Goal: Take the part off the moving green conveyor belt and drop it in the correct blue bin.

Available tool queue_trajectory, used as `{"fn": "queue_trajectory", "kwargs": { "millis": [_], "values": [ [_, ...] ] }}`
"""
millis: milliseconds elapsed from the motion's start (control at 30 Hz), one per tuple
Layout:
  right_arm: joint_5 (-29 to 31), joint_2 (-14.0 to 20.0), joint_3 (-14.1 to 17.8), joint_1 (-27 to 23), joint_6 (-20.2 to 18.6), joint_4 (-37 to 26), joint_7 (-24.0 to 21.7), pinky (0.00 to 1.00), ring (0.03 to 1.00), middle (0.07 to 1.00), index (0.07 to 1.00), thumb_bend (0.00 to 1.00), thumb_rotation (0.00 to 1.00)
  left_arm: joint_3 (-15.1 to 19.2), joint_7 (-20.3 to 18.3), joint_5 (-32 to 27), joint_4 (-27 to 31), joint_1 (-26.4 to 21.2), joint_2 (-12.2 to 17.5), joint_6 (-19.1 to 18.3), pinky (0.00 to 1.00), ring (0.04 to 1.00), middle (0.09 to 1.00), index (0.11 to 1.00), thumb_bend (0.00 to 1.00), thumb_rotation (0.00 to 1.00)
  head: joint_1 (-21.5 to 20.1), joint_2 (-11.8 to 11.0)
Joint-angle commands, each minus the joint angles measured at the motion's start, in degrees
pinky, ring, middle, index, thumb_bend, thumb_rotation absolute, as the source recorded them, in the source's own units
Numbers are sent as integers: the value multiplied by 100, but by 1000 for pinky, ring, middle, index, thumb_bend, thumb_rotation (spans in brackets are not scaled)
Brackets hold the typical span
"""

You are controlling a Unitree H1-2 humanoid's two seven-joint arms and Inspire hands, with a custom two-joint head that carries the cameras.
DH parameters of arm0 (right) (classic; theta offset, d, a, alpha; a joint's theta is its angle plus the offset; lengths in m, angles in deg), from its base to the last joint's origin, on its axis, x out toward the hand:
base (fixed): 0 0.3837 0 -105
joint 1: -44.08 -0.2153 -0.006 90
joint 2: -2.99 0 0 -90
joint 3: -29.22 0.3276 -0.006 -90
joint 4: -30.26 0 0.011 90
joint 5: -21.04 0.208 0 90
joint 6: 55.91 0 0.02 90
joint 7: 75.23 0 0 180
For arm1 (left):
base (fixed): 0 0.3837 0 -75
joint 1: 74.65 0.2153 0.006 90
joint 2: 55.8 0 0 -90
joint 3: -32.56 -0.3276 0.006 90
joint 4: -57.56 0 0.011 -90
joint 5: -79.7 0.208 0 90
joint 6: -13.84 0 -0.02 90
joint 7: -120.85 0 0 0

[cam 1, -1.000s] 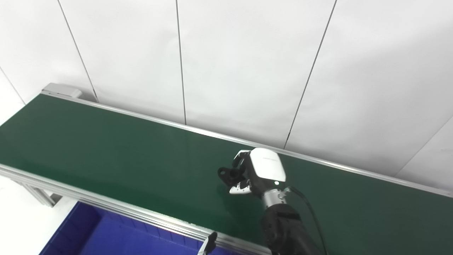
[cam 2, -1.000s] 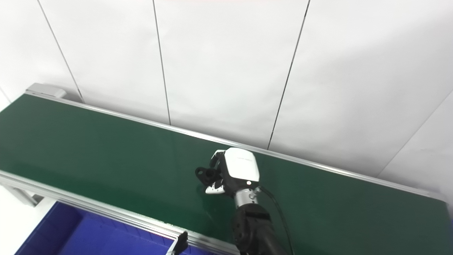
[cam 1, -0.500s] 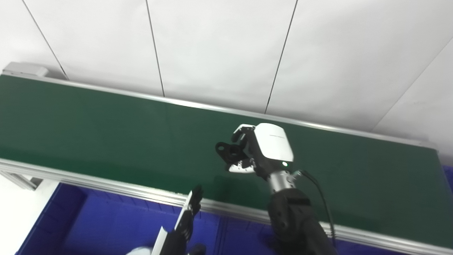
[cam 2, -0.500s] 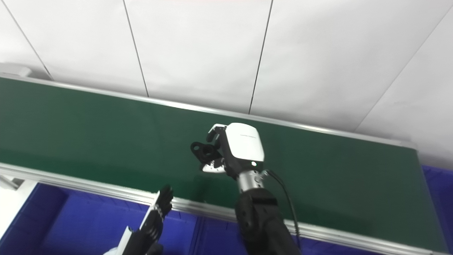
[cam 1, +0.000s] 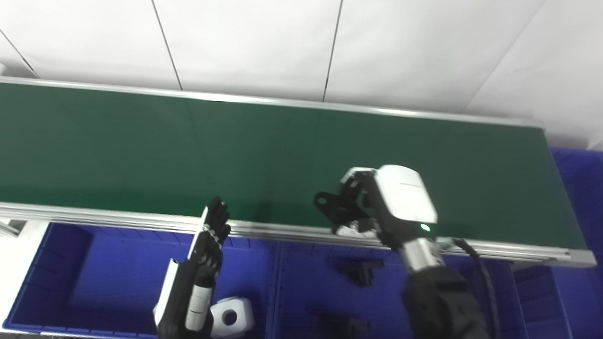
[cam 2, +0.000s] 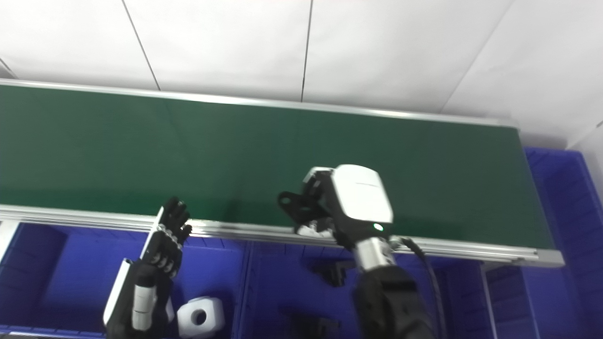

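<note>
The black part [cam 1: 335, 210], over mid-belt a second ago, now hangs at the belt's [cam 1: 141, 141] near edge — nearly above the bin [cam 1: 311, 273] holding black pieces (likely its target). The right hand's [cam 1: 377, 207] fingers are clamped on it; the left hand [cam 1: 207, 235] waits, fingers straight, holding nothing.

Right hand [cam 2: 346, 202] around black part [cam 2: 294, 207] above belt [cam 2: 141, 141] edge
</note>
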Motion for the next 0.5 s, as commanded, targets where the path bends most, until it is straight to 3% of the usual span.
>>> {"fn": "queue_trajectory", "kwargs": {
  "millis": [0,67,267,467],
  "values": [
    [-58,27,101,265,290,-438,-15,226,361,465,534,510,0,9,-133,-99,228,79,24,-10,1000,1000,1000,1000,643,954,-9,6],
    [-64,20,193,575,363,-656,-81,257,354,465,553,507,0,54,-163,-148,250,79,35,-39,1000,1000,1000,1000,640,949,-64,31],
    [-264,-18,445,1241,555,-1086,-351,222,340,446,543,507,0,195,-233,-187,285,80,47,-38,1000,1000,1000,1000,608,936,-275,132],
    [-317,-21,696,1635,768,-913,-368,246,348,457,544,508,0,306,-343,-397,299,73,84,-71,1000,1000,1000,1000,613,913,-403,170]
  ]
}}
